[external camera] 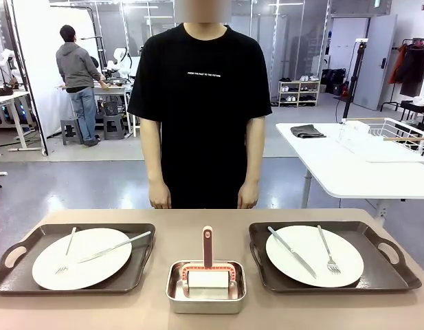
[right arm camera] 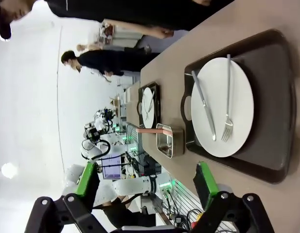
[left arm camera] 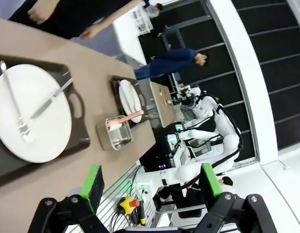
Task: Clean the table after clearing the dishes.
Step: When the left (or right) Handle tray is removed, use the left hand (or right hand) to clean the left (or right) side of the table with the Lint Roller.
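Sitting on handled trays (external camera: 23, 280), probably for easy lifting, the dishes (external camera: 82, 258) occupy the front view's lower left and lower right on the desk (external camera: 198, 223). Left pincer (left arm camera: 150, 180) and right pincer (right arm camera: 145, 179) gape apart, empty.

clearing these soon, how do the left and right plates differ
On the left plate the left fork sits left of the left knife; on the right plate the right fork sits right of the right knife. The left knife lies more crosswise than the right knife. Both are round and white.
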### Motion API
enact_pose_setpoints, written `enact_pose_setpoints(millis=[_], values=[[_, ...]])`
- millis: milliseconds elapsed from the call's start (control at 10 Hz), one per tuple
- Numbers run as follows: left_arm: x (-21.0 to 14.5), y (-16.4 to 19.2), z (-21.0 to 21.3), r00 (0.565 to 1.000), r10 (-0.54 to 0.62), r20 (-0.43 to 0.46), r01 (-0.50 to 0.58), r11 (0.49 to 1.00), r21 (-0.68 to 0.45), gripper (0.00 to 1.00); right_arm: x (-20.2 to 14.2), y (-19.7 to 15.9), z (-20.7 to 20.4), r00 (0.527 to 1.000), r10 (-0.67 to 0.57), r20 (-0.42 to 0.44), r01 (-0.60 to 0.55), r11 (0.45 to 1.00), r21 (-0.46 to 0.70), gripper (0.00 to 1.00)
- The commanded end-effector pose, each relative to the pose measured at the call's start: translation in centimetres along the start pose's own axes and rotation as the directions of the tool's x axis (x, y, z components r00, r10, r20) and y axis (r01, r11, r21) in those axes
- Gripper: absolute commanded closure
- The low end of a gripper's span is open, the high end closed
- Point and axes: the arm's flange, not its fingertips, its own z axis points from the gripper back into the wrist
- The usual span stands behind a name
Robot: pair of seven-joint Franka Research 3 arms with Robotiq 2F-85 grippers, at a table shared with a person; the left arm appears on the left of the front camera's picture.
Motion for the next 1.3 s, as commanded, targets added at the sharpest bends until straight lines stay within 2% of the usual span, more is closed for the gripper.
enact_pose_setpoints(millis=[0, 500, 600, 700, 1200], values=[[-1.1, -0.5, 1.2, 1.0, 0.025, 0.012, -0.026, 0.998, 0.053, 0.0, -0.2, -0.3, 0.8, 1.0, 0.001, 0.024, -0.001, 1.0, 0.01, 0.0], [-2.6, -2.4, 3.1, 0.998, 0.041, 0.056, -0.048, 0.99, 0.131, 0.0, -1.9, -2.6, 4.0, 0.996, -0.048, 0.074, 0.049, 0.999, -0.012, 0.0], [-2.0, -1.3, 3.4, 0.999, 0.016, 0.041, -0.019, 0.996, 0.082, 0.0, -1.7, -2.7, 3.3, 0.999, -0.025, 0.048, 0.026, 1.0, -0.018, 0.0], [-2.0, -1.3, 3.4, 0.999, 0.016, 0.041, -0.019, 0.996, 0.082, 0.0, -1.3, -2.3, 4.3, 0.996, -0.048, 0.08, 0.049, 0.999, -0.006, 0.0], [-2.0, -1.3, 3.4, 0.999, 0.016, 0.041, -0.019, 0.996, 0.082, 0.0, -1.3, -2.3, 4.3, 0.996, -0.048, 0.08, 0.049, 0.999, -0.006, 0.0]])
